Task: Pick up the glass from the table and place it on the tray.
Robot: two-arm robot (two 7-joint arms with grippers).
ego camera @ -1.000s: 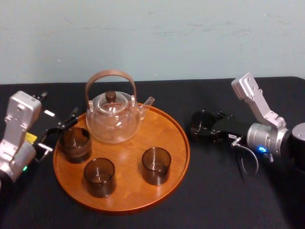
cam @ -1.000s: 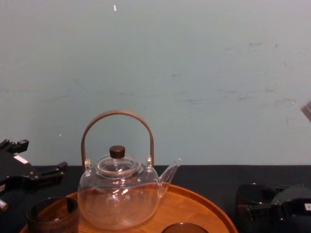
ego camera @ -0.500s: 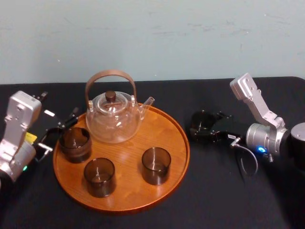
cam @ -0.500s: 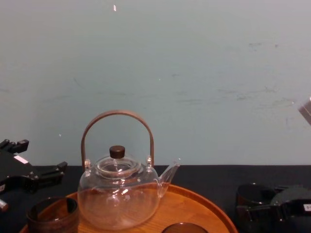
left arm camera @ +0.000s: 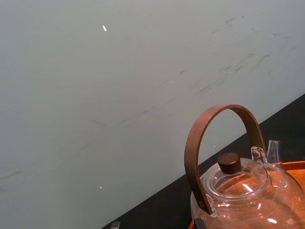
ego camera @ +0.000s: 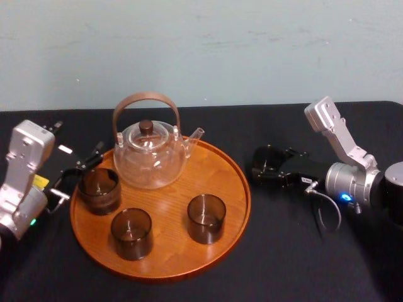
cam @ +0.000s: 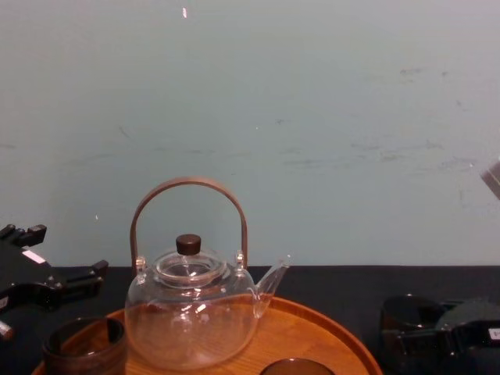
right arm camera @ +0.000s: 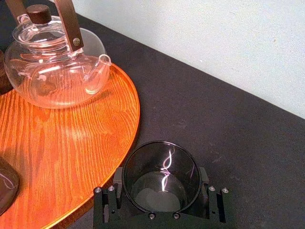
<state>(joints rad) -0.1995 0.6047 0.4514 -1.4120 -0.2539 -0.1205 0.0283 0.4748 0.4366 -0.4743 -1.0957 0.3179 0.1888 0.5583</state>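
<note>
The glass (ego camera: pixel 264 157), dark and smoky, stands upright on the black table just right of the tray (ego camera: pixel 239 182). My right gripper (ego camera: pixel 272 167) reaches in from the right and is shut on the glass. In the right wrist view the black fingers (right arm camera: pixel 110 202) press on both sides of the glass (right arm camera: pixel 161 164), a short gap from the tray's rim (right arm camera: pixel 136 114). The round orange-brown wooden tray holds a glass teapot (ego camera: pixel 149 154) and three dark glasses. At the tray's left edge my left gripper (ego camera: pixel 79 171) is open beside one of those glasses (ego camera: pixel 99 189).
The teapot (cam: pixel 191 312) with its brown hoop handle (left arm camera: pixel 221 112) stands at the tray's back. Two other glasses (ego camera: pixel 131 233) (ego camera: pixel 206 217) stand at its front. Bare wood lies at the tray's right side (right arm camera: pixel 71 143). A pale wall rises behind the black table (ego camera: pixel 283 251).
The right gripper closed a little. The glass, the tray and the left arm stay where they were.
</note>
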